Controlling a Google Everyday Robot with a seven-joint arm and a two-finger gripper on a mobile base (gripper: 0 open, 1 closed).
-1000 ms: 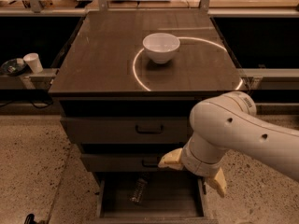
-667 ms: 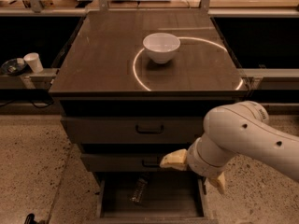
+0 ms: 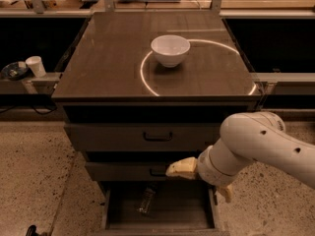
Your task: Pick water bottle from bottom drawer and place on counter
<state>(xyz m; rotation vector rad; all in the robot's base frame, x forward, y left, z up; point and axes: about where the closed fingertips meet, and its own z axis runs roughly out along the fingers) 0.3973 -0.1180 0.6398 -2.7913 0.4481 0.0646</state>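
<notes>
Over the last second the white arm's bulk has been swung lower and further right, while the gripper has been kept almost where it was: in front of the middle drawer, above the right half of the open bottom drawer. The jaws are seen spread wide, one tan finger pointing left and the other showing below the wrist, with nothing held between them.

The water bottle has not been moved. It lies on its side on the dark drawer floor, left of centre, and is well apart from the gripper. The table above carries only a white bowl; a paper cup is left on the ledge off to the left.

The shift is judged to be a repositioning before the descent, so the grasp is not yet begun. A move down and to the left is still called for, and the shallow drawer walls may be struck if the spread jaws are lowered carelessly.
</notes>
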